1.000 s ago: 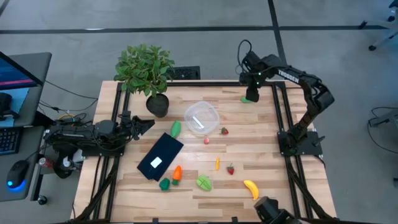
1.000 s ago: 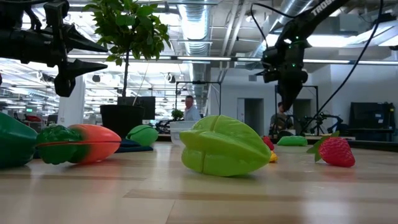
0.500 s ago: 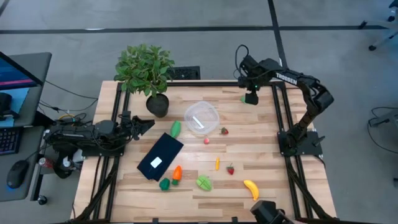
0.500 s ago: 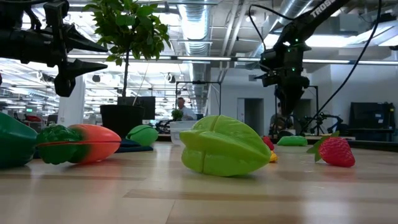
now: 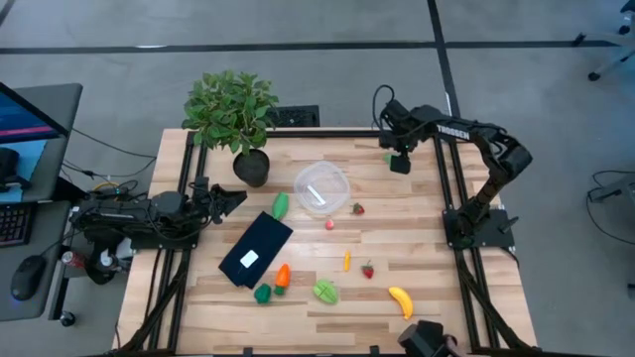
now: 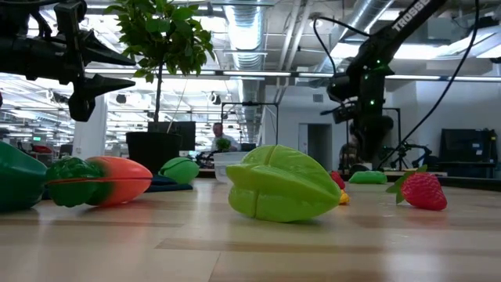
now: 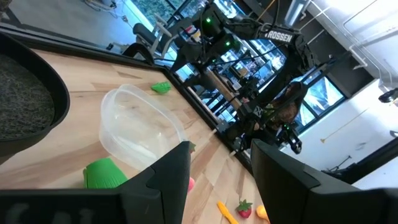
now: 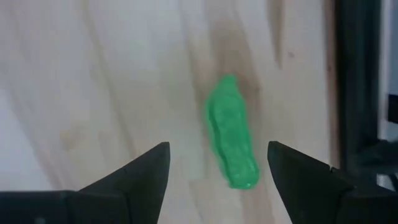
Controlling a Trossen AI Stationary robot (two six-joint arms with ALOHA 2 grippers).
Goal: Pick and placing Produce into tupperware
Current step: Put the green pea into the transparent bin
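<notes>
At the far left we see the left tool [image 5: 236,196] hovering at the surface's [image 5: 417,218] left edge, its fingers close together with a narrow gap and nothing between them. Just behind it stands the potted plant [image 5: 233,114], its dark pot on the back left part of the surface. In front of the left tool lies a dark flat rectangle [image 5: 256,248] with a white label, and at its upper corner a green oblong piece [image 5: 281,204]. Below the rectangle sit a dark green piece [image 5: 262,293] and the orange carrot [image 5: 283,276] — close together, nearly touching.

Near the middle stands the tupperware [image 5: 321,187], a round clear container; we make out only a pale streak inside it, no produce. It is clear of the plant pot and the green oblong piece. A red strawberry [image 5: 358,208] to its front right and a small pinkish piece [image 5: 329,224] directly in front of it lie on bare wood. Further forward are a light green ridged fruit [image 5: 325,291], a small yellow-orange piece [image 5: 346,261], another strawberry [image 5: 368,269] and the yellow banana [image 5: 400,300].

At the back right, the right tool [image 5: 399,162] hangs above a green pod-like piece [image 8: 232,132] — its fingers stand wide apart on either side, not touching it.
</notes>
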